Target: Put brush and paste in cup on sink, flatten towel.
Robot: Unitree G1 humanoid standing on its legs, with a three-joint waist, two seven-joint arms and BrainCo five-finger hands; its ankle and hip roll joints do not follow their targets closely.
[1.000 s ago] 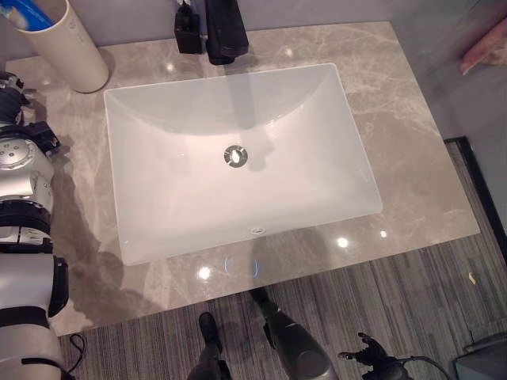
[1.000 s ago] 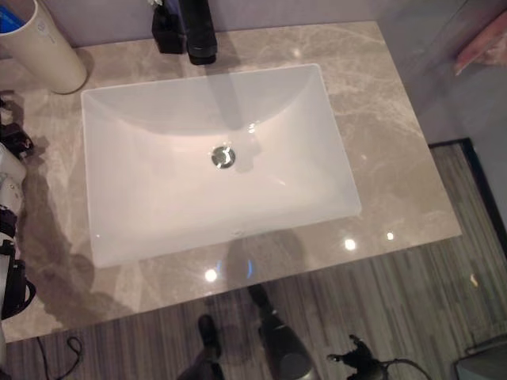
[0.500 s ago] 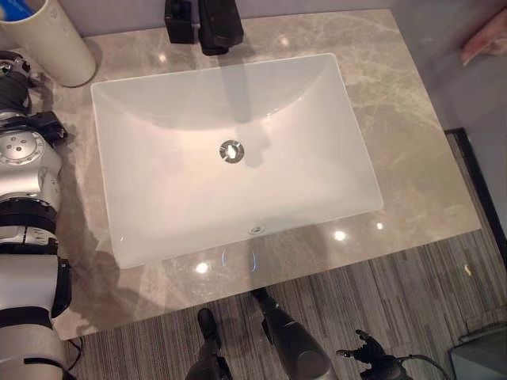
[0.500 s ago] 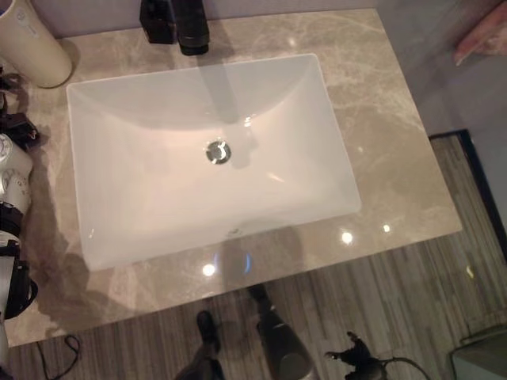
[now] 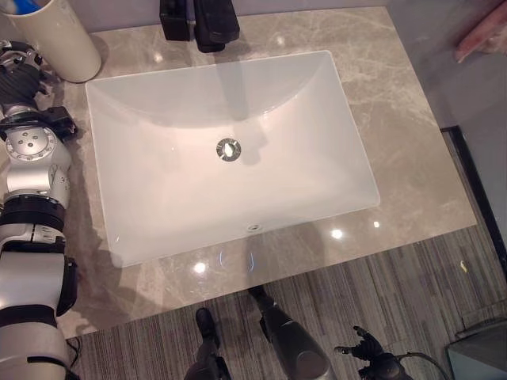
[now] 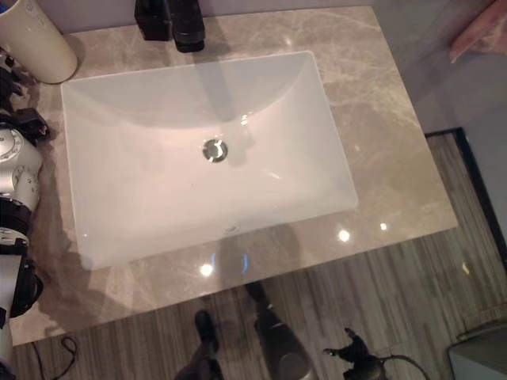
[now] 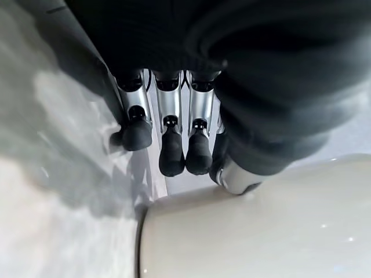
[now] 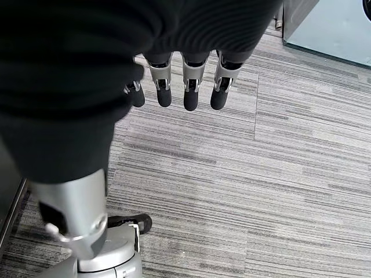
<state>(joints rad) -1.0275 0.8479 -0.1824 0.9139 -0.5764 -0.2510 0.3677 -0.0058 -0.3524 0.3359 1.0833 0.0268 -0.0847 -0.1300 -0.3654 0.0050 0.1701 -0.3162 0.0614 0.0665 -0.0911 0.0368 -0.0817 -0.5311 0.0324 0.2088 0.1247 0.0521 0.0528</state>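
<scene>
A cream cup (image 5: 67, 39) stands on the marble counter at the back left corner, and something blue (image 5: 20, 6) shows inside its rim. My left hand (image 5: 22, 75) is just in front of the cup and to its left. In the left wrist view its fingers (image 7: 172, 153) are curled nearly shut and hold nothing, close to the cup's wall (image 7: 261, 231). My right hand (image 5: 366, 350) hangs low over the striped floor in front of the counter, fingers (image 8: 190, 92) relaxed and empty. A pink cloth (image 5: 479, 39) lies at the far right, beyond the counter.
A white rectangular sink (image 5: 333, 119) takes up the middle of the counter. A black faucet (image 5: 214, 20) and a black box (image 5: 174, 20) stand behind it. Bare marble (image 5: 404, 142) lies right of the basin.
The camera has shifted a little, so the scene sits higher and further left. My left arm has moved to the right and its hand is nearer the cup. The right hand stays low.
</scene>
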